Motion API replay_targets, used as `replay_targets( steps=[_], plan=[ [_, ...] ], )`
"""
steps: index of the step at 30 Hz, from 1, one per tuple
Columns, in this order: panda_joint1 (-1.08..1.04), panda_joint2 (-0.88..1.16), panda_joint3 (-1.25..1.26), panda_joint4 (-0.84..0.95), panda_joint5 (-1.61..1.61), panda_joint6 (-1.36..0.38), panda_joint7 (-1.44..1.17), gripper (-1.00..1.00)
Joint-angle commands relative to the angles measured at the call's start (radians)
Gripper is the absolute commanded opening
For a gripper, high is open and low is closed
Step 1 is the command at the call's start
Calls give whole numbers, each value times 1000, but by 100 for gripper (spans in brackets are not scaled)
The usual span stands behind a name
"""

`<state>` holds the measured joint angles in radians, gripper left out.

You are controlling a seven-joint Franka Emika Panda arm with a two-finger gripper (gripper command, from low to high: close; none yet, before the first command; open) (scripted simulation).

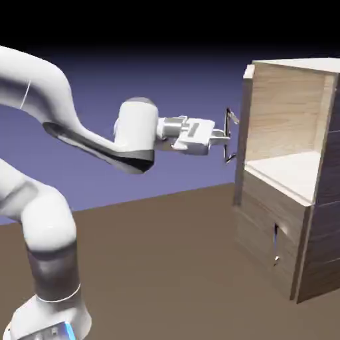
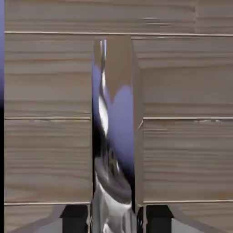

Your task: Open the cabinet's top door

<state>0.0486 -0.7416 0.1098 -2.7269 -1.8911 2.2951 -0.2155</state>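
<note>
The cabinet [image 1: 327, 226] of light wood grain stands at the right of the exterior view. Its top door [image 1: 242, 133] is swung wide open, seen nearly edge-on, and the pale interior [image 1: 289, 113] shows. My gripper [image 1: 226, 138] reaches level from the left and is shut on the door's slim silver handle [image 1: 230, 136]. In the hand view the shiny handle [image 2: 111, 150] runs up the middle, between my two dark fingertips [image 2: 75, 219] at the bottom edge. The top door's wood [image 2: 50, 91] fills the rest of that view.
Below the open compartment, the shorter lower door [image 1: 262, 219] is shut, with its short handle [image 1: 276, 244] sticking out. The brown table [image 1: 166, 265] stretches between the robot's base and the cabinet.
</note>
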Motion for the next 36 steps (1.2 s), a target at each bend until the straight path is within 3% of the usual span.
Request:
replay_targets(
  steps=[1,15,27,36],
  plan=[
    [5,-4,24,-4,42,-30,-15,-100],
    [43,143,412,139,579,-604,-104,-100],
    [-63,491,711,474,762,-1125,-22,-100],
    [-40,794,799,724,763,-1478,91,-100]
  ],
)
